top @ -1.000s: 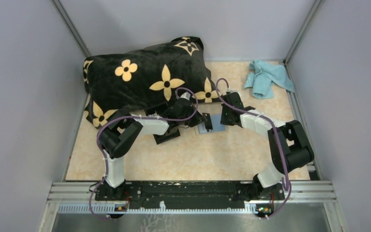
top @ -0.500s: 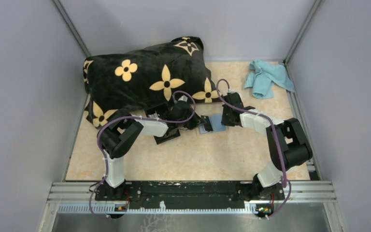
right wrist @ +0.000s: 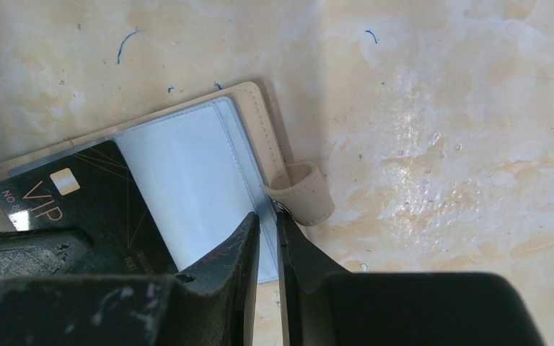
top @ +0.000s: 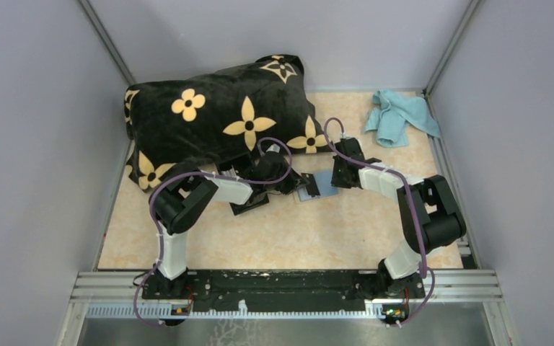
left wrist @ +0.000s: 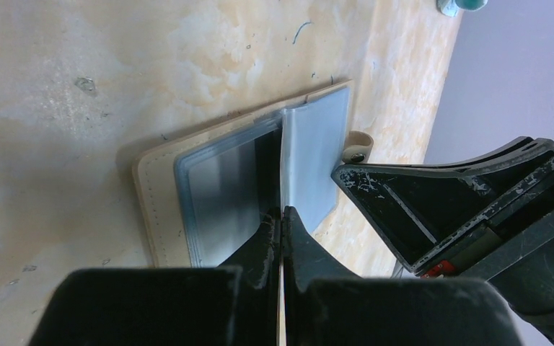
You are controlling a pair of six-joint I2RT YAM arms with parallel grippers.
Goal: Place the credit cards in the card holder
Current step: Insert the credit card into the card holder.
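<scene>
The card holder (top: pixel 311 186) lies open on the table: a beige cover (left wrist: pixel 151 194) with pale blue plastic sleeves (right wrist: pixel 187 173) and a beige snap tab (right wrist: pixel 304 193). My left gripper (left wrist: pixel 283 216) is shut on a black credit card (right wrist: pixel 79 205) marked VIP, seen edge-on in the left wrist view. The card's far end lies at the sleeves. My right gripper (right wrist: pixel 268 216) is closed to a narrow gap on the sleeve's edge beside the tab. In the top view the two grippers (top: pixel 296 184) (top: pixel 335 175) meet over the holder from left and right.
A big black pillow with yellow flowers (top: pixel 216 119) fills the back left, close behind the left arm. A light blue cloth (top: pixel 402 115) lies at the back right. A flat black case (top: pixel 249 204) sits under the left forearm. Grey walls stand on both sides.
The left gripper and the right arm have hardly moved. The holder stays between them and both grips are unchanged.
</scene>
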